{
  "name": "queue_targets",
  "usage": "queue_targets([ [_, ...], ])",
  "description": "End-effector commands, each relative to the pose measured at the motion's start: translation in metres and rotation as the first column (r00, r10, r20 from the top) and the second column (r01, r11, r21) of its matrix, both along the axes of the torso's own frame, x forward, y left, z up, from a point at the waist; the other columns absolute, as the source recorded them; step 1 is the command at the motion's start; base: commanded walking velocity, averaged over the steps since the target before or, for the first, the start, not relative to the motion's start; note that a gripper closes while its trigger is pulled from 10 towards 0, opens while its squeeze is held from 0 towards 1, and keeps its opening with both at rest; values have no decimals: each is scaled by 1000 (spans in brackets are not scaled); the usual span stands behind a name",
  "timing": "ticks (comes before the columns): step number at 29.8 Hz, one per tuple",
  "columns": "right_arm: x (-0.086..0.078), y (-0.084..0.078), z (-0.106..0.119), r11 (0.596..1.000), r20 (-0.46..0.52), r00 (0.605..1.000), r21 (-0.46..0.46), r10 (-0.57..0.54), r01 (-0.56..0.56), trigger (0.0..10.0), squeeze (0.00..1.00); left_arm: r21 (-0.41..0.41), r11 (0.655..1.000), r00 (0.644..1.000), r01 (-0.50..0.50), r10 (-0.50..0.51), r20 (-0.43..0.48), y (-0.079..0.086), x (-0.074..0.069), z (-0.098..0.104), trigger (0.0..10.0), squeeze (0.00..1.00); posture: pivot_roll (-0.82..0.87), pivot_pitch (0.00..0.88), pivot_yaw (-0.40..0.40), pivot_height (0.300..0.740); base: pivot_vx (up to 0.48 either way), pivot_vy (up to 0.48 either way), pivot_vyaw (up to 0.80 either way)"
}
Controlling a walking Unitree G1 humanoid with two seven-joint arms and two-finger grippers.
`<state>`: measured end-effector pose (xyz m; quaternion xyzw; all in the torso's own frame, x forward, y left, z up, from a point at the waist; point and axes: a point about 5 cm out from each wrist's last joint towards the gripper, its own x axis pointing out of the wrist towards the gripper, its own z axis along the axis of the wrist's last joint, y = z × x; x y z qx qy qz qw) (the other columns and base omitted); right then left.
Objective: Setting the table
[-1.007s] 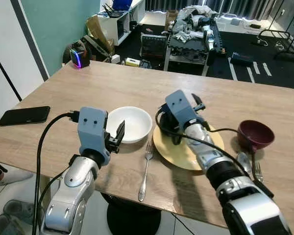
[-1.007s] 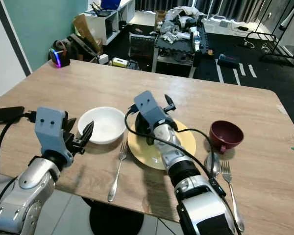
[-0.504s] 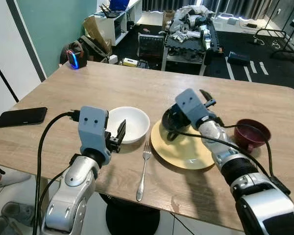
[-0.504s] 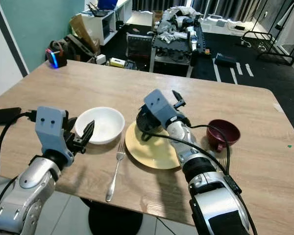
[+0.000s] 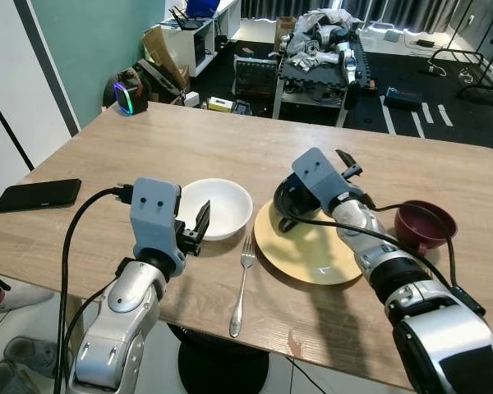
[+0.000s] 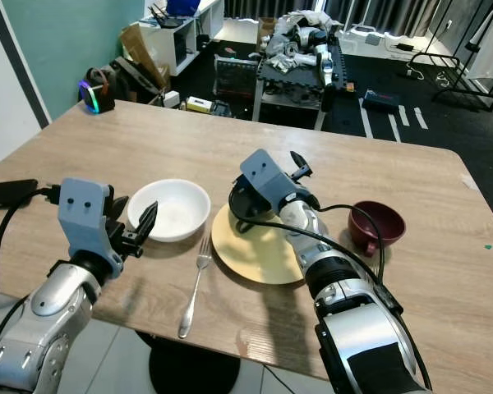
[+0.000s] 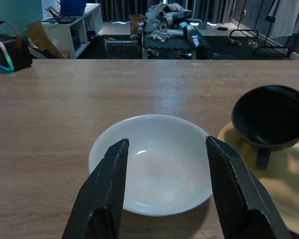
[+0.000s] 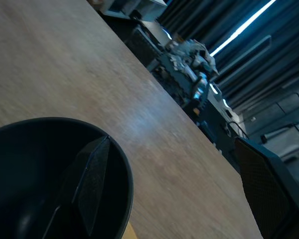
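Observation:
A white bowl point(image 5: 216, 207) sits on the wooden table point(image 5: 148, 148), just beyond my left gripper point(image 7: 164, 144), which is open and level with its near rim. To the bowl's right lies a fork point(image 5: 242, 279), then a yellow plate point(image 5: 312, 258). A black bowl point(image 5: 289, 199) leans tilted over the plate's far left edge. My right gripper point(image 8: 172, 142) is at it with its fingers wide apart. One finger point(image 8: 89, 184) lies across the bowl's inside, and the other stands clear of it. A maroon bowl point(image 5: 426, 223) stands right of the plate.
A black phone point(image 5: 39, 194) lies near the table's left edge. A speaker with a glowing ring point(image 5: 125, 92) sits on the table's far left corner. Shelves and a cluttered cart point(image 5: 316, 57) stand further back.
My right gripper and the black bowl have moved a little over the plate's far left edge, then stayed almost still. The left gripper has not moved. The camera shifted slightly.

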<state>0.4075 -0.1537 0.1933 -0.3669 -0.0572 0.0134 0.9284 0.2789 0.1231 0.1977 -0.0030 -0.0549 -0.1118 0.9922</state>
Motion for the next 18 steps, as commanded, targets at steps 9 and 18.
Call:
queue_targets([
  [9,1,-18,-1,994,-1,994,-8,-108,108,10000,0,8,1000,1000,3,-2,-14,0,-1,-2,10000,0,83,0,56,740,0,0,0],
  [18,0,-36,-1,986,-5,986,-2,-168,168,10000,0,7,1000,1000,6,-6,-16,-1,-2,-2,10000,0,78,0,58,740,0,0,0],
])
